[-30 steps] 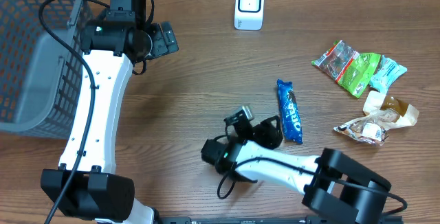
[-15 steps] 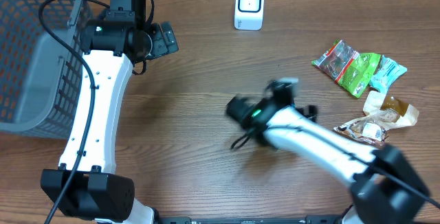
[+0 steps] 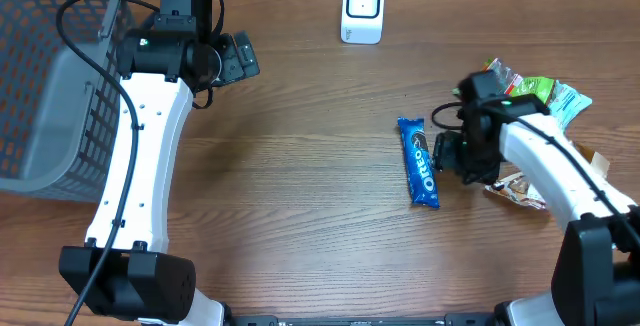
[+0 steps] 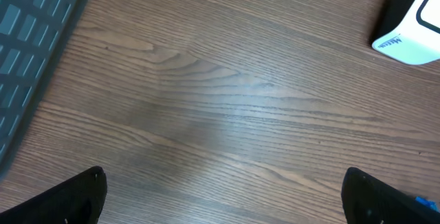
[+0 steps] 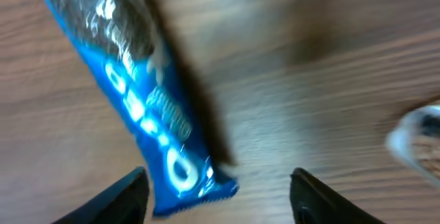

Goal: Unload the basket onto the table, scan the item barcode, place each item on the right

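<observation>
While the blue Oreo pack lies flat on the wooden table, right of centre in the overhead view, its long axis runs roughly from 12 to 6 o'clock, the upper end leaning a little toward 11. Just beside it, at 3 o'clock, sits the right gripper. In the blurred right wrist view its fingers stand apart, wider than the pack, with the pack's near end between them. They are spread and grip nothing.

At 2 o'clock from the pack a cluster of snack bags lies near the table's right edge, partly covered by the right arm. The white scanner stands at about 11 o'clock, well apart, near the far edge.

Farther off, at 10 o'clock, the left gripper hangs over bare wood. Its wrist view shows both fingertips at the bottom corners, fully spread and empty. The grey mesh basket sits at 9 o'clock, at the table's left edge.
</observation>
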Tool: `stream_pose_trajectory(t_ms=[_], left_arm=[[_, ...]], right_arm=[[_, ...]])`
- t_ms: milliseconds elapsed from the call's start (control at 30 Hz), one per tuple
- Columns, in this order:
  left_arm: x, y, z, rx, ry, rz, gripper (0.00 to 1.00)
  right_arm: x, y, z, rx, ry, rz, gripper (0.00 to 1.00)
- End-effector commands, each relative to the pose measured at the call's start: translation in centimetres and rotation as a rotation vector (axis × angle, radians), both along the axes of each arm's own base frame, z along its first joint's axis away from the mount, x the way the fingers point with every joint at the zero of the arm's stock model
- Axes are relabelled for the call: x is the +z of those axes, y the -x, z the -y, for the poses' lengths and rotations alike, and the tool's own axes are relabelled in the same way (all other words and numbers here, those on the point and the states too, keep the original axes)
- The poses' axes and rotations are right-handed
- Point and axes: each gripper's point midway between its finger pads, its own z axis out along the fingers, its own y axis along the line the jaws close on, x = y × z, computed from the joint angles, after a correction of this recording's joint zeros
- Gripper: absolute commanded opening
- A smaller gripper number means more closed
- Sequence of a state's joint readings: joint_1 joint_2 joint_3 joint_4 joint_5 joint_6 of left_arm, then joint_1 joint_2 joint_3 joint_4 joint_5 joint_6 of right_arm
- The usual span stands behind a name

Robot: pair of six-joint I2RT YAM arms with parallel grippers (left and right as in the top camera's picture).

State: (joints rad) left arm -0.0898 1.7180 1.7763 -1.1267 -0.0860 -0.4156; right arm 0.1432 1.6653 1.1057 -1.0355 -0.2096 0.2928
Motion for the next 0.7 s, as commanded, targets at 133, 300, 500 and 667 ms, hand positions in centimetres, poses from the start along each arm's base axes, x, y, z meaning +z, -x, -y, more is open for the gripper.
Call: stream_pose_trajectory(t_ms=[133, 300, 500, 667], left_arm=[[-0.3, -0.2, 0.3, 0.000, 0.010, -0.006, 1.00], [-0.3, -0.2, 0.3, 0.000, 0.010, -0.006, 1.00], [-0.3, -0.2, 0.2, 0.000, 0.010, -0.006, 1.00], [-0.3, -0.2, 0.3, 0.000, 0.010, -0.006, 1.00]], right_arm=[[-0.2, 2.4, -4.1, 0.151, -0.365, 0.017, 0.61], [-2.8, 2.7, -3.9, 0.087, -0.357, 0.033, 0.55], [-4.5, 1.8, -3.2, 0.001, -0.316, 0.075, 0.48], [-4.7, 2.0, -3.2, -0.007, -0.315, 0.068, 0.34]])
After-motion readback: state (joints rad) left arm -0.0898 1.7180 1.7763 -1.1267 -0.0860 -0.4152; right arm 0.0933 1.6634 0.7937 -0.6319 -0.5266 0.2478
